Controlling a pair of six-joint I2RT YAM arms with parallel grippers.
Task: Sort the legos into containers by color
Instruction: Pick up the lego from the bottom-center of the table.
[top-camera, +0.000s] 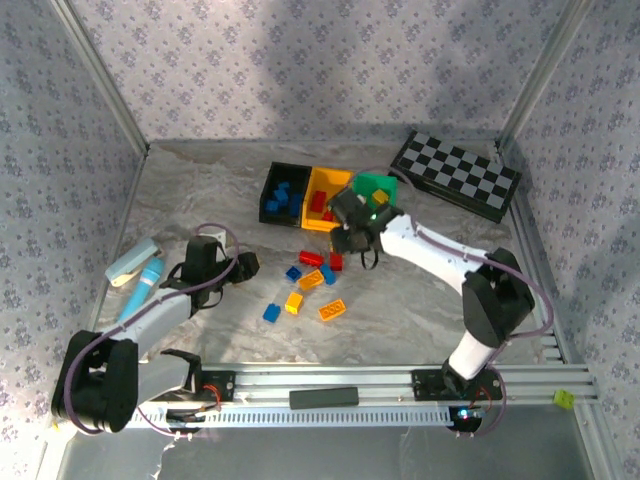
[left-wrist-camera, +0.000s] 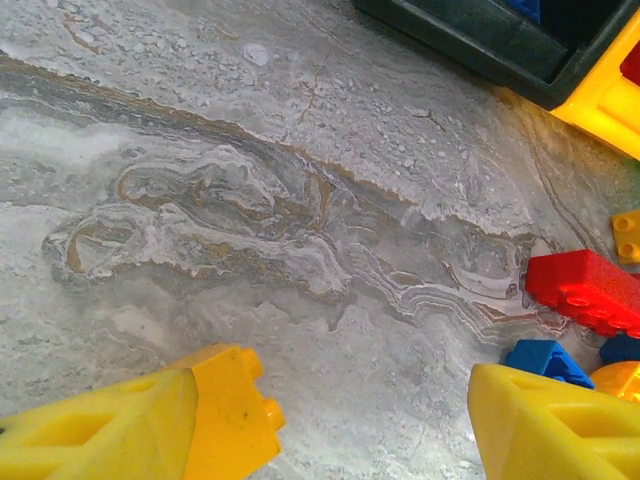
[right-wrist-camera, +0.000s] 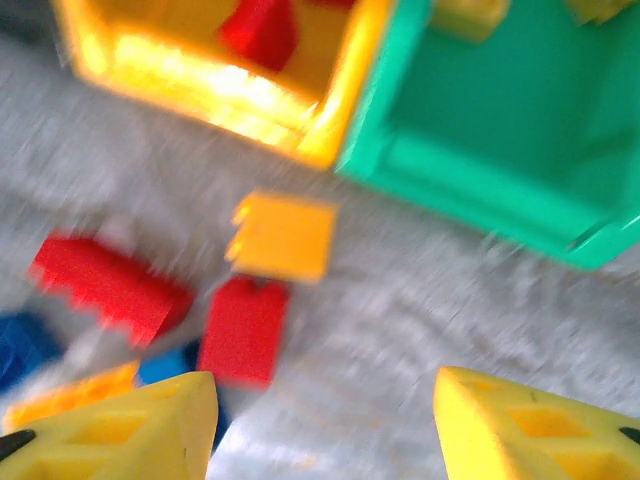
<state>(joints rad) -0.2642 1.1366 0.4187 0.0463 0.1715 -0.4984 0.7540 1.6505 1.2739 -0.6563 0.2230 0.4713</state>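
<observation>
In the middle of the top view, the loose legos (top-camera: 312, 283) are scattered on the bench (top-camera: 200, 190), a mix of blue, red and yellow-orange, just below the row of containers. The black bin (top-camera: 293, 172) has blue bricks in it, and the yellow-orange bin (top-camera: 330, 180) next to it has red ones. The green bin (top-camera: 375, 183) at the right end has something yellow inside.

The right tool (top-camera: 352, 236) hangs between the pile and the bins. Its wrist view is pretty blurry, but the right tool (right-wrist-camera: 325, 420) is clearly released, fingers spread with nothing between them. The left tool (top-camera: 243, 266) sits just left of the pile, and its own view shows the left tool (left-wrist-camera: 370, 430) spread and empty too.

There's a checkerboard (top-camera: 455, 175) at upper right and a light blue marker (top-camera: 142, 285) at far left.
</observation>
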